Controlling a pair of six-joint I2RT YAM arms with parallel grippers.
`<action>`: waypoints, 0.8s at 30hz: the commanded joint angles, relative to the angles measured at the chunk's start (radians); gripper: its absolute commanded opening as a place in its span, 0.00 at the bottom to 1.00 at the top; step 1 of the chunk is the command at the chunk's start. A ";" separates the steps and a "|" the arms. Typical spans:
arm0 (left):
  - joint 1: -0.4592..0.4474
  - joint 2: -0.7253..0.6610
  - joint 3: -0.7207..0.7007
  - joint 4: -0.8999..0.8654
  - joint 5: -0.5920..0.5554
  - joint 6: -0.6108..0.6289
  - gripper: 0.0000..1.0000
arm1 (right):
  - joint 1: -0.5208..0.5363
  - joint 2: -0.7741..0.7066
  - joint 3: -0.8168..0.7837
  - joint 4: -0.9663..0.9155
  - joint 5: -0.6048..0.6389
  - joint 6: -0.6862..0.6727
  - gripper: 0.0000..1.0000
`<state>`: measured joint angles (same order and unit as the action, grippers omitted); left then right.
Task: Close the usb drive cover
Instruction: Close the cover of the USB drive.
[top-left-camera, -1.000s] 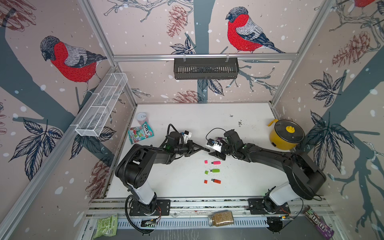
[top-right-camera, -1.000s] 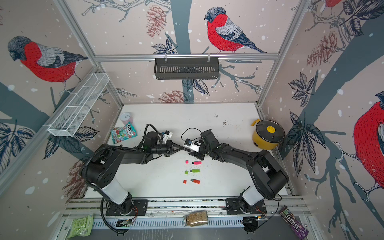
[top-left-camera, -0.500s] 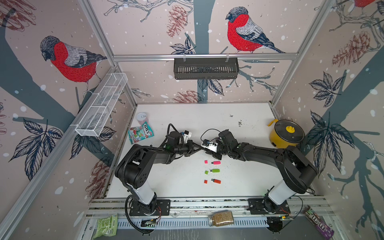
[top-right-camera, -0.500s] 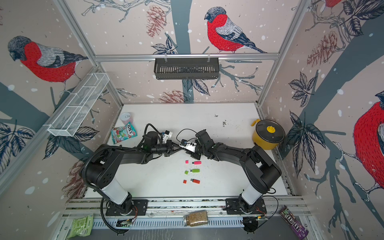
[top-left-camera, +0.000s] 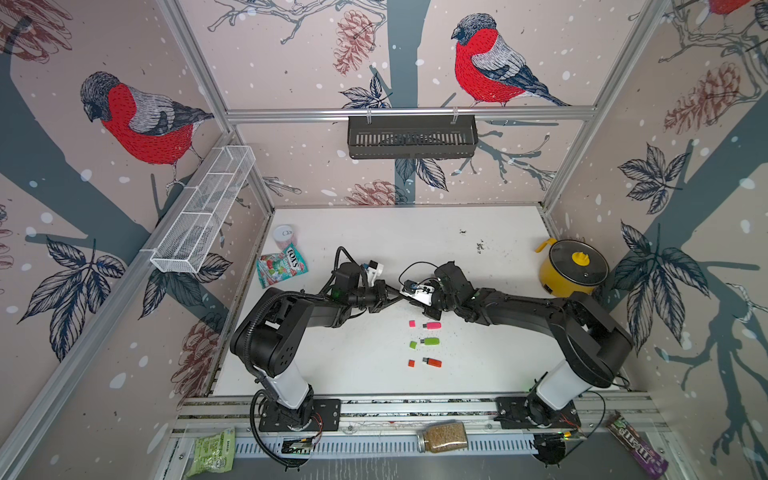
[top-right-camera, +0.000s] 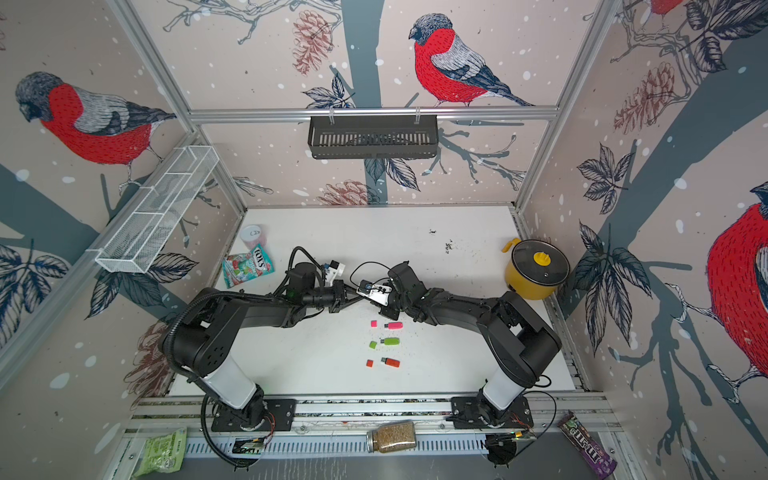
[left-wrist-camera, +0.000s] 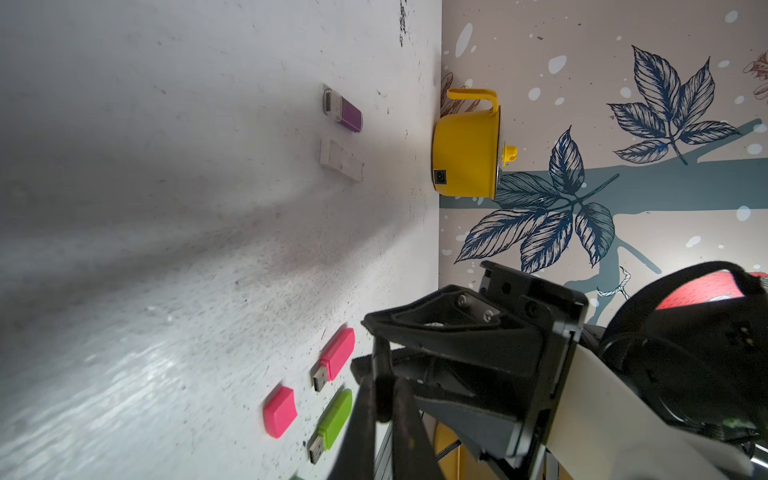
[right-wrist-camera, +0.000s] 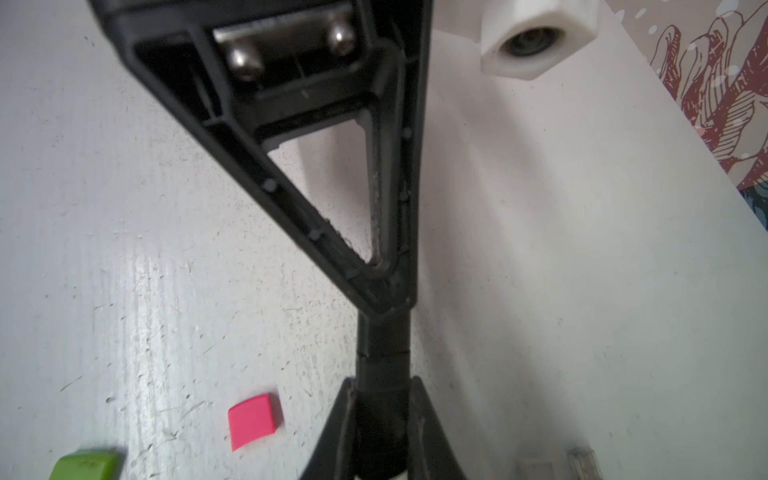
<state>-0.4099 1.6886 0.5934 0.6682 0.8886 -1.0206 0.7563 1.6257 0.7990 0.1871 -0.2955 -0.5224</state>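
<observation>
Meeting tip to tip above the bench (top-left-camera: 374, 241), the left claw (right-wrist-camera: 383, 380) seems clamped on a black drive (right-wrist-camera: 383, 370) and the right claw (right-wrist-camera: 384, 309) on its cover (right-wrist-camera: 383, 334), probably to press them together; a pink drive (top-left-camera: 433, 325) lies uncapped nearby.

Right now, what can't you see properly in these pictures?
Black piece between the left gripper and right gripper: dark and blurred in the right wrist view; drive or cap, cannot tell.
Purple drive and white drive: clear in the left wrist view; in both top views the right arm likely covers them.
Green thing: cut off by the right wrist view's edge.
</observation>
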 joint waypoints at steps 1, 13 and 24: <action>-0.012 0.005 0.006 0.008 0.021 0.002 0.03 | 0.008 -0.017 0.002 0.141 -0.054 0.013 0.09; -0.029 0.018 0.012 0.013 0.022 0.001 0.03 | -0.009 -0.032 0.009 0.172 -0.103 0.019 0.08; -0.027 -0.057 0.033 -0.044 -0.017 0.033 0.08 | -0.039 -0.085 -0.055 -0.039 -0.030 -0.045 0.10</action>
<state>-0.4377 1.6543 0.6159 0.6350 0.8722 -1.0107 0.7242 1.5600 0.7639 0.1730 -0.3168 -0.5491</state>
